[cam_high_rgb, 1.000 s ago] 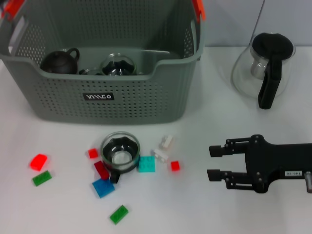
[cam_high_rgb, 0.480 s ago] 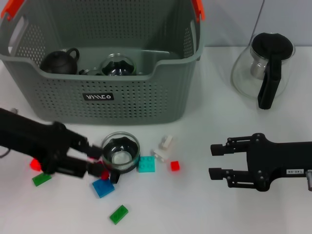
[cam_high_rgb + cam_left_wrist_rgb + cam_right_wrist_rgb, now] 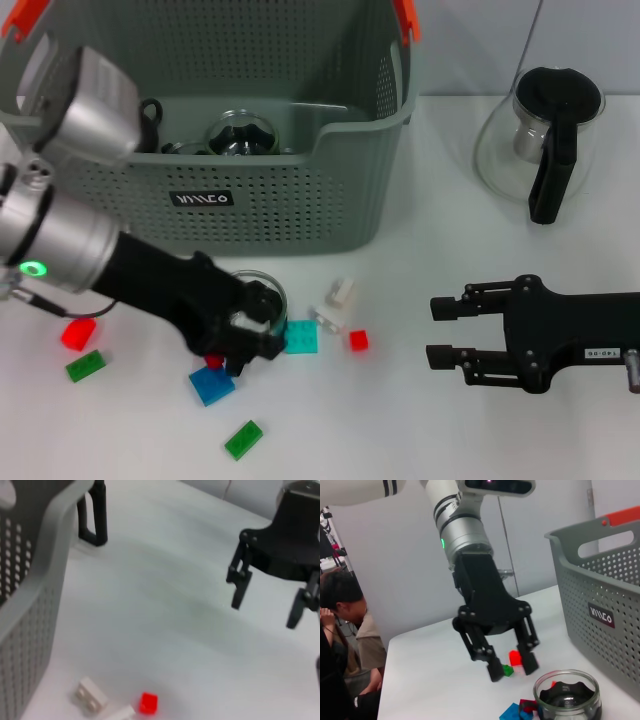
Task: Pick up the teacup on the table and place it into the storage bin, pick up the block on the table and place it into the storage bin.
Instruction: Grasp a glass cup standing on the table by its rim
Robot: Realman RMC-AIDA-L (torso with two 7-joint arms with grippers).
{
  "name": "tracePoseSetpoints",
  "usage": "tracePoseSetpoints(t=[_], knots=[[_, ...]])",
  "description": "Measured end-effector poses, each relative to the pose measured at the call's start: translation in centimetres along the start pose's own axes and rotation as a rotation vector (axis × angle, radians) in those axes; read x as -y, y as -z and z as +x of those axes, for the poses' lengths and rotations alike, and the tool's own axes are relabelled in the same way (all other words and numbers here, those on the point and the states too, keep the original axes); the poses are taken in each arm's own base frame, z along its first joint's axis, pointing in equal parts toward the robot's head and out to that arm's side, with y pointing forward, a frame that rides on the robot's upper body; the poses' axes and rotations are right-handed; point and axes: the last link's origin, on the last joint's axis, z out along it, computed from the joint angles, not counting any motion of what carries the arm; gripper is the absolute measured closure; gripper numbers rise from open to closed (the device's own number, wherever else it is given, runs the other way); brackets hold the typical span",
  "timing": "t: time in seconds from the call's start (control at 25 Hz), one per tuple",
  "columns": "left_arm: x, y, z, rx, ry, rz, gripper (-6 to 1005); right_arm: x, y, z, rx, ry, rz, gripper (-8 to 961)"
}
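Teacup (image 3: pixel 250 312), a small glass one with a dark insert, sits on the white worktop (image 3: pixel 420 420) in front of the storage bin (image 3: pixel 230 190), just below and ahead of the left gripper (image 3: pixel 512 666), whose fingers (image 3: pixel 494 668) are partly open and hold nothing. Coloured blocks (image 3: pixel 300 337) lie around it. Well to the side, the right gripper (image 3: pixel 438 332) rests with its fingers apart and empty.

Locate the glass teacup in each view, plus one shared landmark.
Head: teacup sits in front of the storage bin, partly covered by the left gripper.
Left wrist: not in view.
Right wrist: teacup low in the frame, near the left gripper, whose fingers are open.
Shared landmark: the storage bin, also in the left wrist view.
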Motion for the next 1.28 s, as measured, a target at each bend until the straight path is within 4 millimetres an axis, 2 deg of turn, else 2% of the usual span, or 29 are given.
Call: tracePoseSetpoints(t=[0.48,0.72,1.0,1.28], knots=[[0.3,-2.2,1.3,0.104,-0.071,0.099,538,0.0,0.1,0.1,-0.001,-0.003,0.001,372],[0.8,-3.1,0.9,0.145,-0.086,0.152,539,0.0,0.1,0.2,0.0,-0.009,-0.001,372],[1.0,-3.3,-0.1,0.184,-0.076,0.176,539,0.0,0.1,0.2,0.0,-0.01,0.001,372],[0.6,-3.8,-0.6,0.22,-0.066,0.162,540,0.1,0.3,0.1,0.004,-0.012,0.007,371]])
